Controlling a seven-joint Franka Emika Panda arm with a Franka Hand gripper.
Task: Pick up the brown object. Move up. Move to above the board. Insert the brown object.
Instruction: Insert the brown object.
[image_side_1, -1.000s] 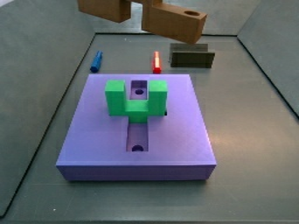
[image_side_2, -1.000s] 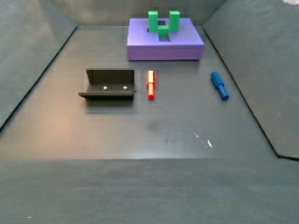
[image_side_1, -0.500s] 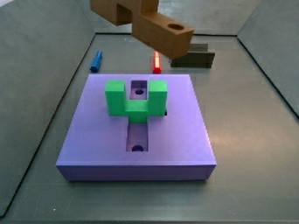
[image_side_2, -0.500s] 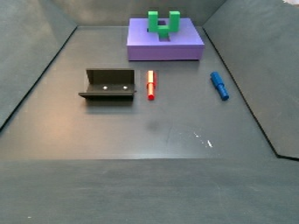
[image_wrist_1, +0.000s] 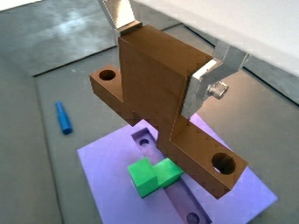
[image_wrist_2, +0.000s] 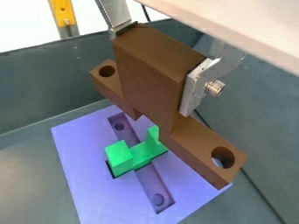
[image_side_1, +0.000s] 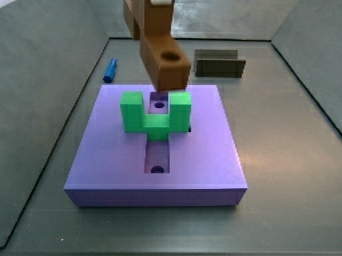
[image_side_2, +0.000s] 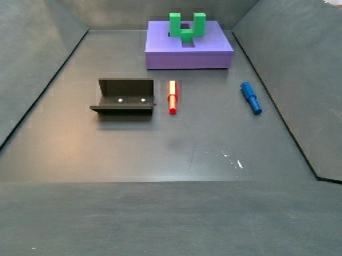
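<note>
Basically pick, lift and carry look done: the gripper is clamped on the brown object, held in the air above the board, over its green block. Only the insert is left.

In both wrist views the gripper is closed on the brown object, with its 2 flat silver fingers pressed against opposite faces of the thick end. A round screw shows on the outer side of 1 finger. The gripper hangs in the air, above the board. In one side view just the tip of a finger shows, above the held piece; in the other side view neither shows.
</note>
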